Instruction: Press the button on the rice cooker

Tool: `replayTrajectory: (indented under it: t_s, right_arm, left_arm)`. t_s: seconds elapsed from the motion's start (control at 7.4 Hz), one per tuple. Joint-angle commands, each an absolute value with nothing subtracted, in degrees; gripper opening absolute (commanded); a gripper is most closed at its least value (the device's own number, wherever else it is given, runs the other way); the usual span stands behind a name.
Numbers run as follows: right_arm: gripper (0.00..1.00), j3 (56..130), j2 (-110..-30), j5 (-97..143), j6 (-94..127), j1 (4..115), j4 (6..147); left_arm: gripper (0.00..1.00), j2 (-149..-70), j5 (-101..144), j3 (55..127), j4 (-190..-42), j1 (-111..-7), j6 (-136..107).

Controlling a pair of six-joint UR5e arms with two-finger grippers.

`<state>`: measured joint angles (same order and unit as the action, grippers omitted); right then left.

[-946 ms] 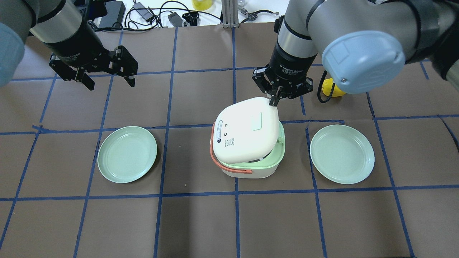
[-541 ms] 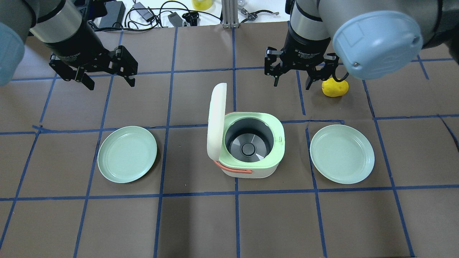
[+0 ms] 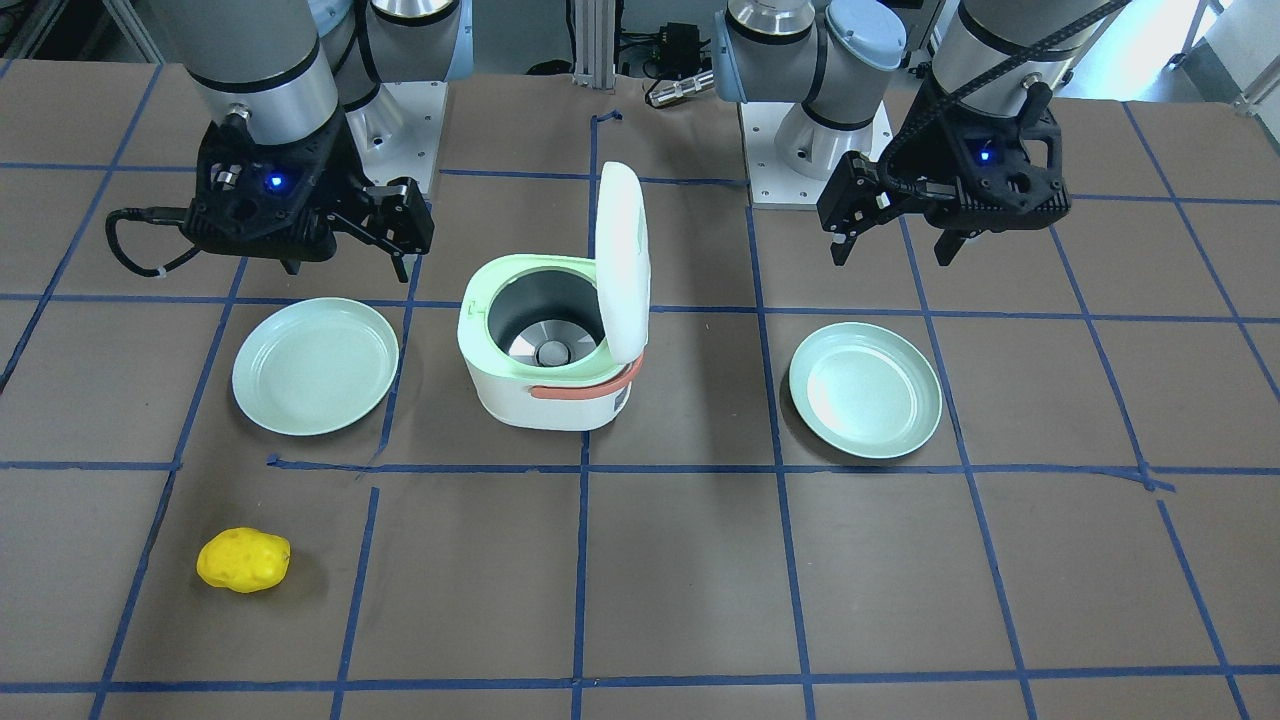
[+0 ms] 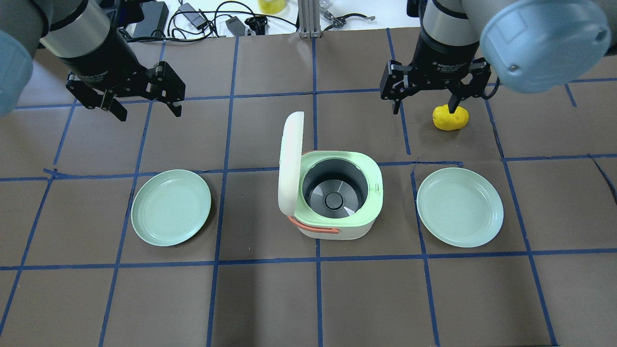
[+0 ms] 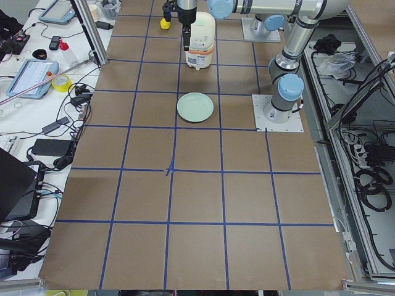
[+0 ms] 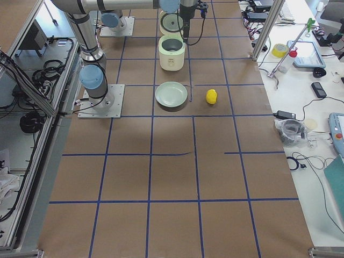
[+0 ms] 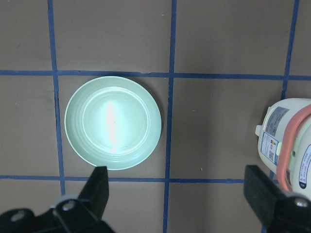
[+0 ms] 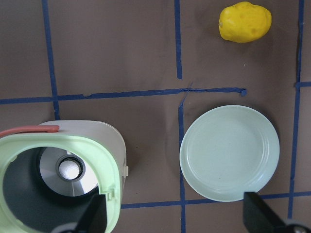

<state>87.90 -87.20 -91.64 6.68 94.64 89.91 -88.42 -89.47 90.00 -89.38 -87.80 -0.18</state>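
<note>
The white rice cooker (image 4: 337, 230) with a green rim and orange handle stands mid-table. Its lid (image 4: 291, 164) stands upright and open on the cooker's left, showing the empty grey pot. It also shows in the front view (image 3: 545, 395) and the right wrist view (image 8: 109, 141). A small latch tab (image 4: 377, 187) sits on the rim's right side. My right gripper (image 4: 424, 102) is open and empty, behind and to the right of the cooker. My left gripper (image 4: 148, 114) is open and empty, far off at the back left.
Two pale green plates lie either side of the cooker, a left one (image 4: 171, 207) and a right one (image 4: 460, 207). A yellow lumpy object (image 4: 450, 119) lies behind the right plate. Cables and gear sit beyond the table's far edge.
The cooker's lid has swung from half-raised to fully upright. My right gripper left the lid's edge, opened, and moved back and right. The left arm has not moved.
</note>
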Motion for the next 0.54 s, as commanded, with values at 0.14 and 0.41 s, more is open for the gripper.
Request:
replayTrajectory:
  t_s: [0.14,0.41]
  right_arm:
    - [1.00,87.7,-88.3,-91.5,0.5,90.7,88.2]
    - [1.00,87.8,-88.3,-91.7,0.5,90.3,87.5]
  left_arm:
    - [1.00,-88.4,-89.5,90.0,-89.4,-87.8,-0.2]
    - [1.00,-88.4,-89.5,90.0,-89.4,-87.8,-0.2]
